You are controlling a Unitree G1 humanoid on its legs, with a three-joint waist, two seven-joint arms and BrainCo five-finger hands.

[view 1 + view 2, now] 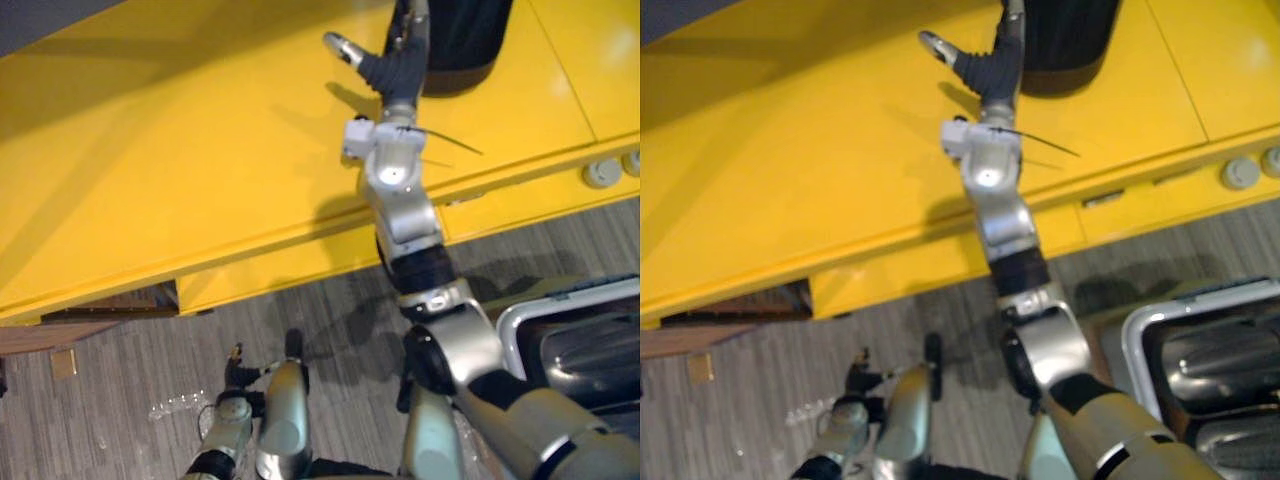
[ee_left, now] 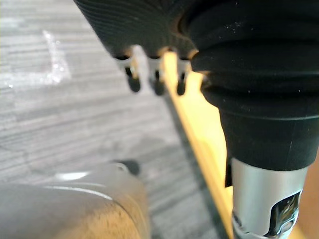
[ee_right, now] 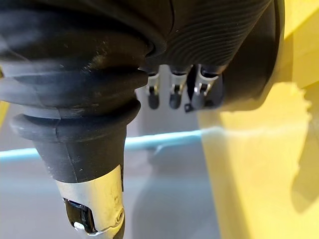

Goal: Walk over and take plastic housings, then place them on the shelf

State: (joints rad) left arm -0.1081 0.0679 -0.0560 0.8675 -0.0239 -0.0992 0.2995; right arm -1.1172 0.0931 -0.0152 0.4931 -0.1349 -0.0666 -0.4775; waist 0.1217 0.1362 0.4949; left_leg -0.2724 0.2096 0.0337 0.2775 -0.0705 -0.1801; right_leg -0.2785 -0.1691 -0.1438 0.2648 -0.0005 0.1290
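There are 1 yellow shelf (image 1: 150, 170), at least 3 black housings (image 1: 462, 35), 2 grey discs (image 1: 600, 174) at the shelf edge, 1 white bin (image 1: 515, 325), 1 tan square (image 1: 63, 363) and 2 hands: left hand (image 2: 144, 25), right hand (image 1: 395, 68).

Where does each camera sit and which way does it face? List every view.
Left eye view: on the head, looking down at yellow surface and grey floor; both arms show, right robot hand by a black housing.
Right eye view: beside it; shares that scene.
Left wrist view: left wrist, along the left robot hand toward the floor.
Right wrist view: right wrist, along the right robot hand toward the housing.
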